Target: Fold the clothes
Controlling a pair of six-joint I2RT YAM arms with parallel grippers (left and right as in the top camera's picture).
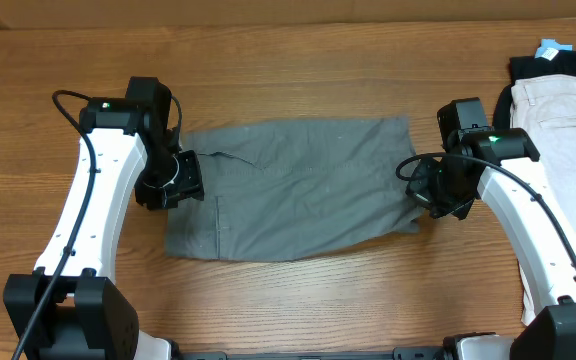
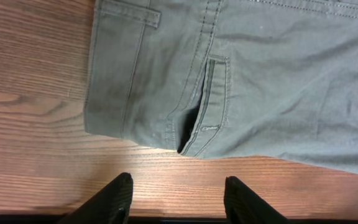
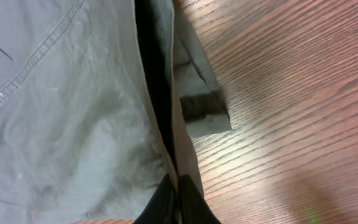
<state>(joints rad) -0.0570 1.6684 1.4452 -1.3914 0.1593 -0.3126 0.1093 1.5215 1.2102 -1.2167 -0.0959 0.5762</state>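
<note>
1. The wooden tabletop [image 1: 298,60] carries everything; both my arms reach in from its near edge.
2. The grey shorts [image 1: 298,190] lie flat in the middle of the tabletop, lengthwise from left to right, between my two hands. They look doubled over into one roughly rectangular panel, with a few soft creases.
3. At the tabletop's right edge, well apart from the shorts, lies a beige garment [image 1: 568,130] with a black garment [image 1: 558,65] beyond it towards the far right corner.
4. My right hand [image 1: 423,190] is at the right end of the shorts. In my right wrist view its fingers [image 3: 188,202] are pressed together with a fold of the grey cloth pinched between them, just beside a turned-over hem corner [image 3: 207,115].
5. My left hand [image 1: 173,180] is at the left end of the shorts. In my left wrist view it is released: the two fingers [image 2: 117,199] stand apart over bare wood, just off the cloth's edge, grasping nothing.
6. A slit pocket [image 2: 204,106] gapes at that left end, near the cloth's edge.
7. A small blue tag [image 1: 551,47] sits on the black garment.
</note>
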